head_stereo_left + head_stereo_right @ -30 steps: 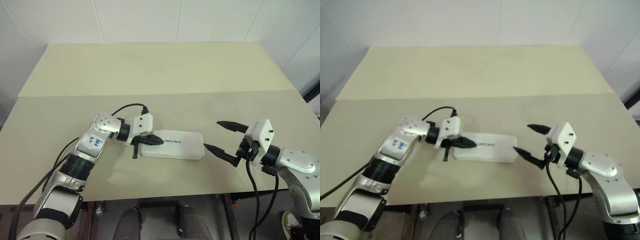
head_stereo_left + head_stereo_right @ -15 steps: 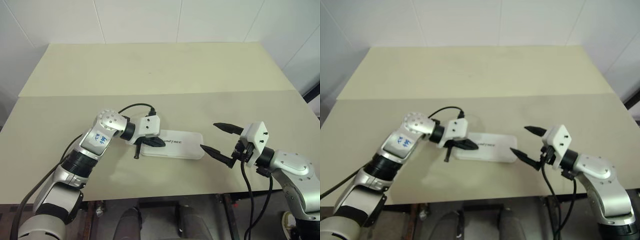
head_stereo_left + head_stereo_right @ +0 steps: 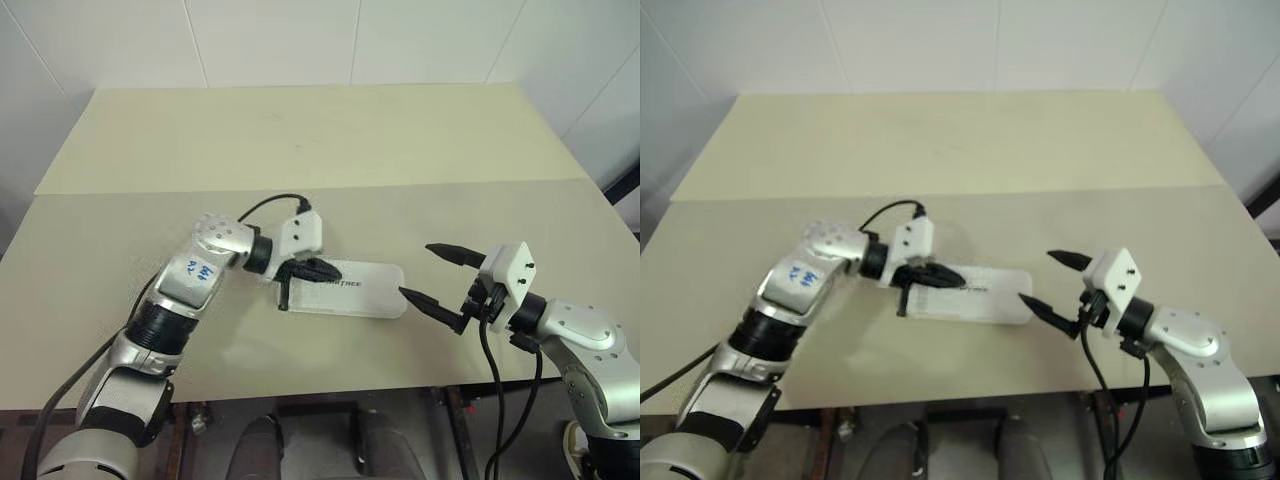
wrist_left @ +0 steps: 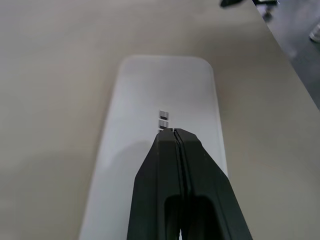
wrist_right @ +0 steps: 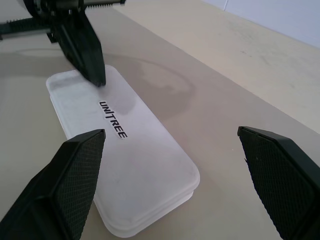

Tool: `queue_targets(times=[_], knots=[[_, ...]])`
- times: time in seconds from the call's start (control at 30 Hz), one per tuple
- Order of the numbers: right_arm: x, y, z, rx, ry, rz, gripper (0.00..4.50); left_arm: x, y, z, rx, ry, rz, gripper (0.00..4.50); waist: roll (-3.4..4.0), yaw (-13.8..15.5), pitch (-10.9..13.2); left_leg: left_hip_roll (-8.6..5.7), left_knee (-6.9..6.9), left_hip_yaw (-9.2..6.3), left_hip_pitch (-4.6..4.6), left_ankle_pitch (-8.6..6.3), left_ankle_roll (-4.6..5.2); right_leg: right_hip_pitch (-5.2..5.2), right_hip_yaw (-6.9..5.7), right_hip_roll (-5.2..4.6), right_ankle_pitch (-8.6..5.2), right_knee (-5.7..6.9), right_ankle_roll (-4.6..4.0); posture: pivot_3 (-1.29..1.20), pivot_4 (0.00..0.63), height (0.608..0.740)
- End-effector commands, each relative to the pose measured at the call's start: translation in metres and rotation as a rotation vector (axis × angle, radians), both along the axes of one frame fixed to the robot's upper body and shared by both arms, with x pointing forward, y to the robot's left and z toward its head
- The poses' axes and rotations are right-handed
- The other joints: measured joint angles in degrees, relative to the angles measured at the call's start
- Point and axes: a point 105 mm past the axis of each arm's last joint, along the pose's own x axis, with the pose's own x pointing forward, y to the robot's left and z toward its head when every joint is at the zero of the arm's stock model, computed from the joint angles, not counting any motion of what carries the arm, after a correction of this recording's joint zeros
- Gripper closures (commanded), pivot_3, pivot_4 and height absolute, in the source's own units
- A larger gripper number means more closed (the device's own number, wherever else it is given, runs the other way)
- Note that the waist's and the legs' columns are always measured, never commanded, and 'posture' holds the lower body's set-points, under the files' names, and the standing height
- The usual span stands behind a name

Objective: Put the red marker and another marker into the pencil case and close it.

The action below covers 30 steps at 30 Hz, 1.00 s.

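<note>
Matt white plastic pencil case (image 5: 125,165) on a smooth beige table (image 3: 300,140).

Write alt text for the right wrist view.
A closed white pencil case lies flat on a beige table, between the open right gripper's black fingers. The shut left gripper hovers at its far end.

I see the pencil case (image 3: 345,289) lying flat and closed on the counter (image 3: 300,140), a white rounded box with dark print across its lid, long side running left to right.
</note>
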Motion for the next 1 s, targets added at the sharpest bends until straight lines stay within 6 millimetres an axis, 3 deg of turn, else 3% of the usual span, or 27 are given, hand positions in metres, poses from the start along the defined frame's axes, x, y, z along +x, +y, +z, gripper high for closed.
queue_targets(times=[0.03,0.17,0.27,0.43,0.77,1.0], knots=[[-0.002,0.003,0.007,0.000,-0.030,0.033,0.00,0.000,0.036,0.023,-0.129,-0.080,0.076,4.09,0.00,-0.4,0.0,0.00,0.01,0.01,0.00,0.00,0.00,0.00,0.00,0.00,-0.01,0.00,-0.01,0.00,0.150,0.740],[0.000,-0.001,0.008,-0.004,-0.024,0.045,0.00,-0.008,0.066,0.022,-0.206,-0.090,0.108,2.92,0.00,-0.3,0.0,0.04,-0.04,-0.01,0.04,0.00,0.00,-0.05,-0.03,0.01,0.02,0.11,0.04,0.00,0.150,0.740],[-0.003,-0.001,0.011,0.021,0.003,0.076,0.00,-0.012,0.109,0.007,-0.235,-0.121,0.198,1.87,0.01,-0.1,0.0,0.04,-0.04,0.01,0.04,0.00,0.00,-0.03,-0.03,-0.03,-0.07,0.07,-0.12,0.00,0.150,0.740],[0.001,-0.007,0.016,-0.002,0.000,0.087,0.00,-0.021,0.127,-0.007,-0.248,-0.125,0.257,0.13,0.00,0.1,0.0,0.01,-0.01,0.03,0.01,0.00,0.00,0.00,-0.05,-0.14,-0.16,0.02,-0.30,0.00,0.150,0.740],[0.009,-0.013,0.022,-0.026,-0.014,0.099,0.00,-0.023,0.111,0.005,-0.315,-0.185,0.277,0.06,-0.02,-0.1,0.0,-0.02,-0.02,0.05,0.02,0.01,0.01,0.04,-0.09,-0.23,-0.25,-0.01,-0.52,0.00,0.150,0.740],[0.012,-0.012,0.019,-0.027,-0.016,0.097,0.00,-0.026,0.107,0.002,-0.322,-0.181,0.288,0.06,-0.02,-0.1,0.0,-0.01,-0.04,0.06,0.04,0.01,0.01,0.02,-0.08,-0.18,-0.15,-0.01,-0.33,0.00,0.150,0.740]])
